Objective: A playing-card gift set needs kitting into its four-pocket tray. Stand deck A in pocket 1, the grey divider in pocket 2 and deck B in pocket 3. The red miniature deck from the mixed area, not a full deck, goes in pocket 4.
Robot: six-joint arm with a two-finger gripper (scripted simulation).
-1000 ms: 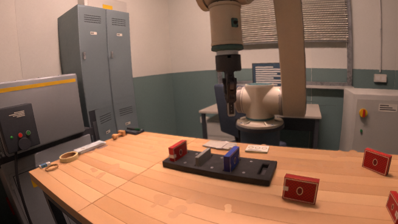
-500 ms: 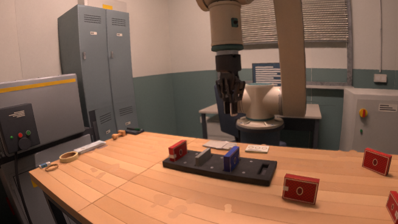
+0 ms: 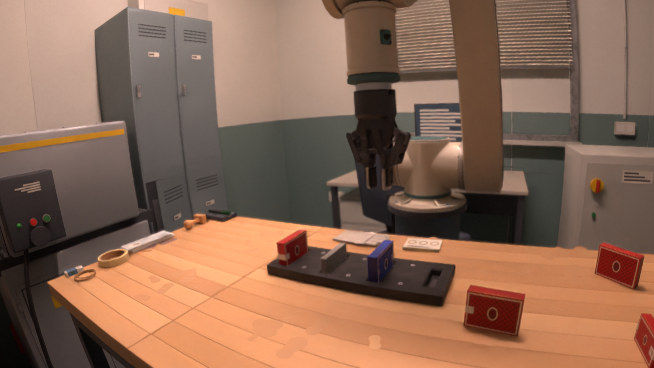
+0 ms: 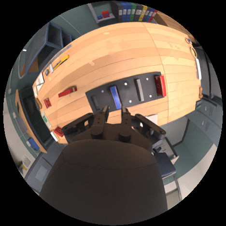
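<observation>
The blue deck [image 3: 380,260] [image 4: 115,97] stands upright in the third pocket of the black tray [image 3: 361,275] [image 4: 125,93], almost straight below my gripper [image 3: 378,184] [image 4: 114,110], which hangs high above the table, partly open and holding nothing. The grey divider [image 3: 333,257] [image 4: 139,89] stands in the second pocket and a red deck [image 3: 292,247] [image 4: 160,85] in the first. The fourth pocket [image 3: 433,276] [image 4: 95,102] is an empty slot. To the right of the tray several red card boxes lie on the table [image 3: 493,310] [image 3: 619,265] [image 4: 67,92] [image 4: 47,102].
Behind the tray stand my arm's base [image 3: 427,197] and a small printed card [image 3: 422,244] beside a grey cloth. Grey lockers [image 3: 160,115] and a control cabinet [image 3: 60,185] stand to the left. A tape roll [image 3: 113,257] and small items lie at the table's left end.
</observation>
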